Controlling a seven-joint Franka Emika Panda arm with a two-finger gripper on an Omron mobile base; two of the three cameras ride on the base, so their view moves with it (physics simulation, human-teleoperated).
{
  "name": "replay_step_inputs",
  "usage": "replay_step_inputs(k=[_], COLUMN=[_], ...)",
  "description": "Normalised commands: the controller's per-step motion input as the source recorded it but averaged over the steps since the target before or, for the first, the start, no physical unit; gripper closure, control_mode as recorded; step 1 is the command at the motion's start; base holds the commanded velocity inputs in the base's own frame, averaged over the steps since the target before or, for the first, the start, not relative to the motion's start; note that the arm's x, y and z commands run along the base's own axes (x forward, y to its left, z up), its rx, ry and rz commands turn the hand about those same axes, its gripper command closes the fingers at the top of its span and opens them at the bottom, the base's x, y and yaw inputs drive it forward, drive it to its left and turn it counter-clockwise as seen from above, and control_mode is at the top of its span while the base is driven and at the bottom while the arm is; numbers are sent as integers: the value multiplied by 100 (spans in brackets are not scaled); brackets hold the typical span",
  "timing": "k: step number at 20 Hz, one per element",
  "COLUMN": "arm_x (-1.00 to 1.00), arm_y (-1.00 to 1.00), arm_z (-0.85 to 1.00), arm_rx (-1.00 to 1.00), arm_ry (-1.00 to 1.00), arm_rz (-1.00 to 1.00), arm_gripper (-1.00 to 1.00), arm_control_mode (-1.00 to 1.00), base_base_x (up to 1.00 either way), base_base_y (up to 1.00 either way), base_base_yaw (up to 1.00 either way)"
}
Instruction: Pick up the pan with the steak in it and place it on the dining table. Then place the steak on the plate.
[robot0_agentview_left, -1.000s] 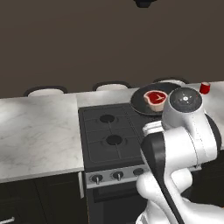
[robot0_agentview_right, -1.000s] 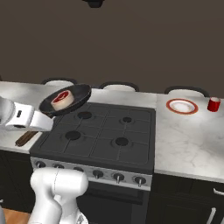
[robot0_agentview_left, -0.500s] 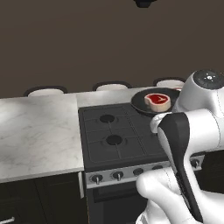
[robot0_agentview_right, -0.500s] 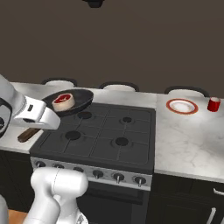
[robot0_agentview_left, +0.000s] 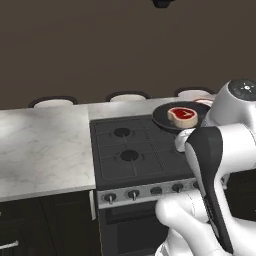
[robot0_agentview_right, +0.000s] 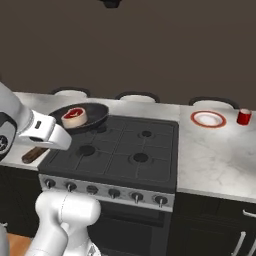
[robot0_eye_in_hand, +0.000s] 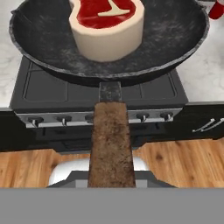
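From the left base view we see the marble counter (robot0_agentview_left: 42, 150) on the left, then the black stove (robot0_agentview_left: 140, 150), and at its far right corner the pan (robot0_agentview_left: 165, 120) with the steak (robot0_agentview_left: 183, 115) lying in it. The white arm covers the pan's handle and the gripper here, so from this side we cannot tell how the fingers stand.

The right base view gives us what the first hides. On the left, the pan (robot0_agentview_right: 95, 116) hangs above the stove's (robot0_agentview_right: 125, 150) left rear corner, clear of the burners, with the steak (robot0_agentview_right: 74, 116) inside it. The brown handle (robot0_agentview_right: 33, 155) pokes out below the white hand. Further right, past the stove, the plate (robot0_agentview_right: 208, 119) lies on the marble top (robot0_agentview_right: 210, 160) with nothing on it, and a red cup (robot0_agentview_right: 243, 117) stands just beside it, to its right.

In the hand view we look straight along the wooden handle (robot0_eye_in_hand: 110, 144) into the pan (robot0_eye_in_hand: 175, 30). The steak (robot0_eye_in_hand: 107, 28) sits near the middle of it, red on top with a pale rim. The fingertips themselves show on either side of the handle, at the bottom of the view; the gripper is closed tight on the handle, carrying the pan in the air.
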Motion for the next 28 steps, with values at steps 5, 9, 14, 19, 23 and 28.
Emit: replay_step_inputs(k=[5, 9, 14, 19, 23, 28], arm_x=[0, 0, 0, 0, 0, 0], arm_y=[0, 0, 0, 0, 0, 0], arm_z=[0, 0, 0, 0, 0, 0], arm_rx=[0, 0, 0, 0, 0, 0], arm_ry=[0, 0, 0, 0, 0, 0], arm_rz=[0, 0, 0, 0, 0, 0], arm_gripper=[100, 100, 100, 100, 100, 100], arm_control_mode=[100, 100, 100, 100, 100, 100], base_base_x=[-77, -14, 4, 2, 4, 7], base_base_y=[-30, -66, -99, -100, -100, -100], base_base_yaw=[3, -7, -11, -13, -13, -12])
